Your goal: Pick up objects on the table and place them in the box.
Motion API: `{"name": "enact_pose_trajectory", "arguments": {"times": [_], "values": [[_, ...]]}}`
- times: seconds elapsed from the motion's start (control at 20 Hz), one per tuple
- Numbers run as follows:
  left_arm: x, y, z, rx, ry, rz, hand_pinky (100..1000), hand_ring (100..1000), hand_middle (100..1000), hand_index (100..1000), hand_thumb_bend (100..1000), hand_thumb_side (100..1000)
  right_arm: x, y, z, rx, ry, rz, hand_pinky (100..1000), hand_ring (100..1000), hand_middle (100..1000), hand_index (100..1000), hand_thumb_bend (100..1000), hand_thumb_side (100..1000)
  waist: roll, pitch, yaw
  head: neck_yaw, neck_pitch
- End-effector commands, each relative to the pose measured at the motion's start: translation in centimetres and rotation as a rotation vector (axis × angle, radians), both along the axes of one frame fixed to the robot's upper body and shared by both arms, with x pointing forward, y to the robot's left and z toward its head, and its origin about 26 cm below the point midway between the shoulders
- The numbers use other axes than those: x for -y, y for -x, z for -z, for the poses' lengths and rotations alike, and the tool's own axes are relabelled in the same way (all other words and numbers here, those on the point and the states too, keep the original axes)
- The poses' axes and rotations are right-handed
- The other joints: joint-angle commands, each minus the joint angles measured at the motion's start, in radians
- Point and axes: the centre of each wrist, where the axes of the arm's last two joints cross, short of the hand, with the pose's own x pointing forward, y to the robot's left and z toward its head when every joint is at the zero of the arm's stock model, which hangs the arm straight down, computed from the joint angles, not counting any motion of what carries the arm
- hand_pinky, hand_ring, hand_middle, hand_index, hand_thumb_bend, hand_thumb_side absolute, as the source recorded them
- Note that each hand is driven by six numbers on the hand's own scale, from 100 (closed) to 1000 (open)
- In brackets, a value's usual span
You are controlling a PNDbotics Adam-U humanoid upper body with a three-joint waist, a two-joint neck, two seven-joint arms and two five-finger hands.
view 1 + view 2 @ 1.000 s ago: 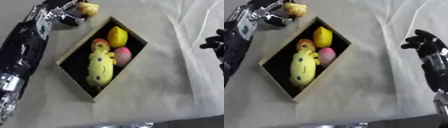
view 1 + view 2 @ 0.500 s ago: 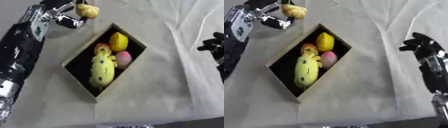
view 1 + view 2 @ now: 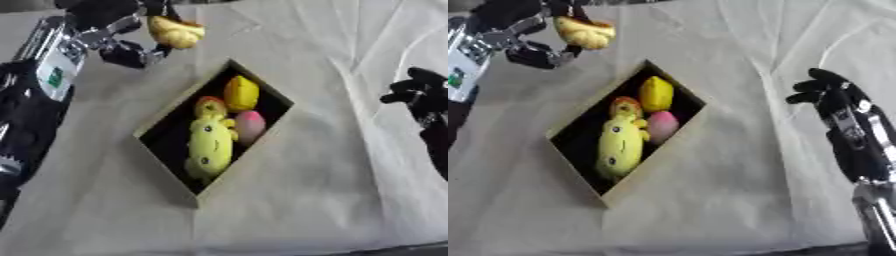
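Note:
A shallow cardboard box (image 3: 164, 126) with a dark inside lies askew in the middle of the cloth-covered table. In it are a yellow plush toy (image 3: 211, 149), a lemon-like yellow fruit (image 3: 241, 93), a pink round thing (image 3: 250, 126) and a small orange-red thing (image 3: 208, 106). My left hand (image 3: 118, 31) is up at the top left, above and to the left of the box's far corner, its fingers curled on a yellow-orange toy (image 3: 176, 31) held off the table. My right hand (image 3: 827, 95) hovers at the right, fingers extended, holding nothing.
A creased pale cloth (image 3: 315, 190) covers the whole table. My left arm (image 3: 35, 100) runs down the left edge beside the box. My right forearm (image 3: 864, 150) fills the right edge.
The picture has shifted downward, so the camera moved. My left hand still holds the yellow-orange toy near the box's far corner. The right hand keeps its pose.

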Motion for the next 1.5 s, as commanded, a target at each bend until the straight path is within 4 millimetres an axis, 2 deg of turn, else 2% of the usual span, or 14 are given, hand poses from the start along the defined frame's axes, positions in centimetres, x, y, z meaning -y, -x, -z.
{"name": "enact_pose_trajectory", "arguments": {"times": [0.05, 0.3, 0.8, 0.85, 0.9, 0.95, 1.0, 1.05, 1.1, 1.15, 1.25, 1.5], "values": [[1.0, 1.3, -0.5, 0.003, 0.025, 0.030, 743, 740, 611, 750, 100, 119, 0.6, 0.2, -0.7, 0.015, 0.022, 0.015, 1000, 695, 694, 861, 100, 676, 0.012, -0.036, 0.007, -0.013, 0.004], [1.1, 2.5, 1.7, -0.065, 0.023, -0.034, 742, 743, 614, 751, 100, 137, 0.5, 0.3, -0.5, 0.009, 0.023, 0.022, 1000, 695, 693, 862, 100, 680, 0.010, -0.038, 0.016, -0.008, 0.004], [3.2, 3.5, 5.0, -0.141, 0.018, -0.099, 765, 780, 671, 795, 100, 212, 0.3, 0.3, -0.3, -0.002, 0.024, 0.032, 1000, 694, 692, 862, 100, 685, 0.010, -0.036, 0.022, -0.014, 0.004], [3.4, 3.6, 5.2, -0.145, 0.013, -0.090, 778, 799, 696, 817, 100, 221, 0.3, 0.3, -0.3, -0.004, 0.024, 0.033, 1000, 694, 692, 862, 100, 686, 0.010, -0.036, 0.022, -0.015, 0.004], [3.6, 3.7, 5.3, -0.148, 0.004, -0.082, 816, 857, 762, 852, 100, 237, 0.3, 0.3, -0.3, -0.006, 0.024, 0.033, 1000, 694, 692, 862, 100, 687, 0.009, -0.036, 0.022, -0.016, 0.004], [3.8, 3.8, 5.4, -0.151, -0.017, -0.072, 905, 964, 872, 934, 100, 217, 0.3, 0.3, -0.3, -0.008, 0.024, 0.033, 1000, 694, 691, 862, 100, 687, 0.009, -0.035, 0.022, -0.018, 0.004], [3.9, 3.9, 5.5, -0.151, -0.056, -0.062, 976, 1000, 940, 995, 100, 475, 0.3, 0.3, -0.3, -0.009, 0.024, 0.034, 1000, 694, 691, 862, 100, 687, 0.009, -0.035, 0.022, -0.020, 0.004], [4.0, 4.0, 5.5, -0.146, -0.111, -0.048, 1000, 1000, 999, 1000, 100, 777, 0.2, 0.3, -0.3, -0.009, 0.024, 0.034, 1000, 693, 690, 862, 100, 687, 0.009, -0.035, 0.022, -0.021, 0.004], [4.1, 4.0, 5.5, -0.141, -0.167, -0.034, 1000, 1000, 1000, 1000, 114, 949, 0.2, 0.3, -0.3, -0.008, 0.023, 0.033, 1000, 693, 690, 862, 100, 687, 0.009, -0.035, 0.022, -0.022, 0.004], [4.1, 4.0, 5.5, -0.139, -0.218, -0.022, 1000, 1000, 1000, 1000, 171, 1000, 0.2, 0.3, -0.3, -0.008, 0.023, 0.032, 1000, 693, 690, 862, 100, 687, 0.009, -0.035, 0.022, -0.022, 0.004], [4.1, 4.0, 5.7, -0.143, -0.294, -0.008, 1000, 1000, 1000, 1000, 211, 1000, 0.2, 0.2, -0.4, -0.008, 0.021, 0.029, 1000, 693, 690, 862, 100, 688, 0.008, -0.034, 0.022, -0.023, 0.004], [4.1, 3.9, 5.9, -0.164, -0.357, 0.023, 1000, 1000, 1000, 1000, 218, 1000, 0.1, 0.2, -0.4, -0.012, 0.021, 0.026, 1000, 692, 689, 862, 100, 690, 0.007, -0.033, 0.019, -0.024, 0.004]]}}
